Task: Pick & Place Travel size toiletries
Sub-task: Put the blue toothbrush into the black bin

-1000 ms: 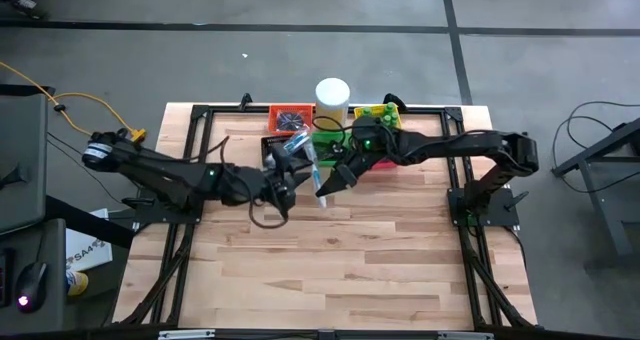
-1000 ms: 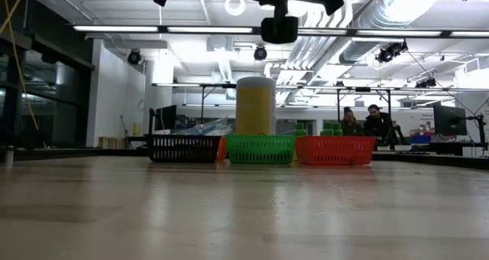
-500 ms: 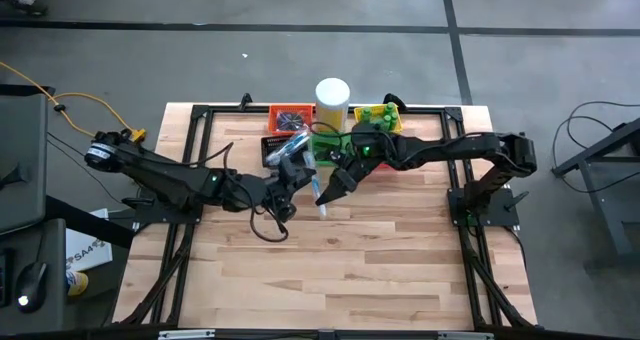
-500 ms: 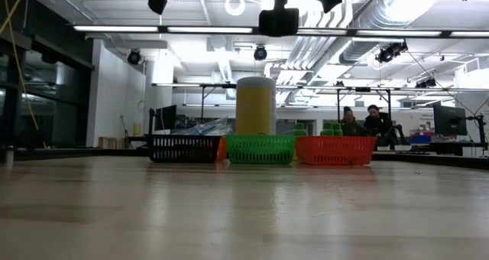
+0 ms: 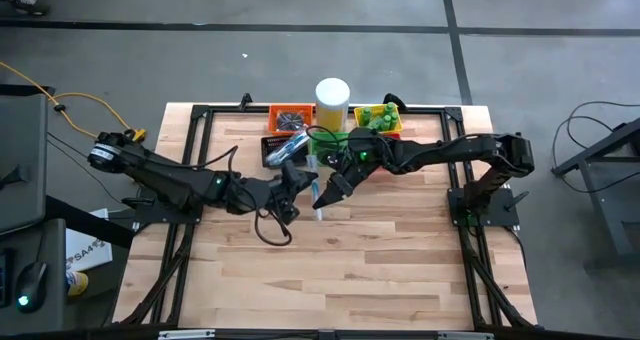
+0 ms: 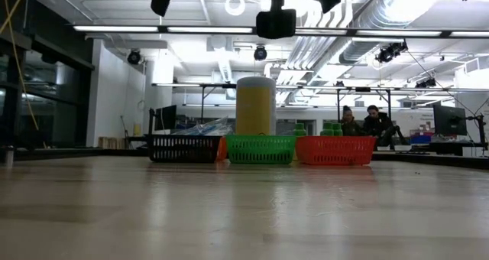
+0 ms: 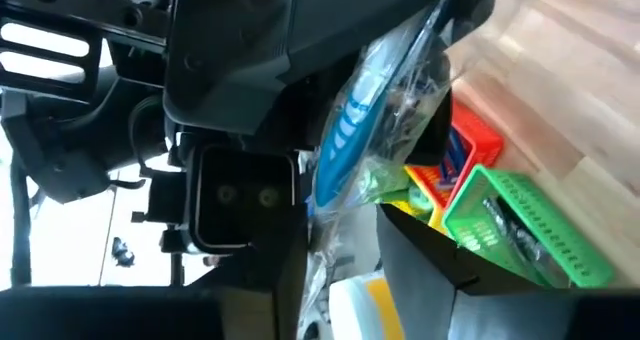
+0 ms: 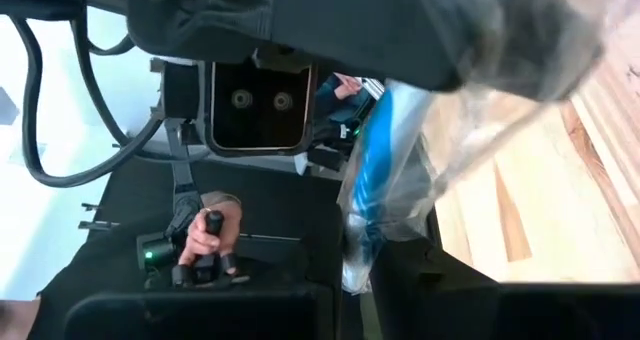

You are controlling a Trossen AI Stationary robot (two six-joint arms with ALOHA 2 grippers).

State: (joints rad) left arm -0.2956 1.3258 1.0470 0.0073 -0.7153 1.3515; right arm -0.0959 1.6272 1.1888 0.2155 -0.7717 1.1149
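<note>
The right pincer [image 5: 322, 197] is closed on a clear-wrapped toothbrush [image 5: 316, 188] above the counter [image 5: 350, 270], near the baskets [image 5: 345, 140]. The left pincer [image 5: 300, 175] is beside it; it is part open.

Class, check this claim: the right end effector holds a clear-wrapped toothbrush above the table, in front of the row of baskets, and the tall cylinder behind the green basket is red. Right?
Not quite. The cylinder is yellow, as the high view shows. The rest stands: the right end effector holds the toothbrush above the table, before the baskets.

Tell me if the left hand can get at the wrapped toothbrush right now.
Probably yes. The left hand hangs right beside the wrapped toothbrush, nothing between them. But the right hand is shut on it, so it isn't free to take away.
</note>
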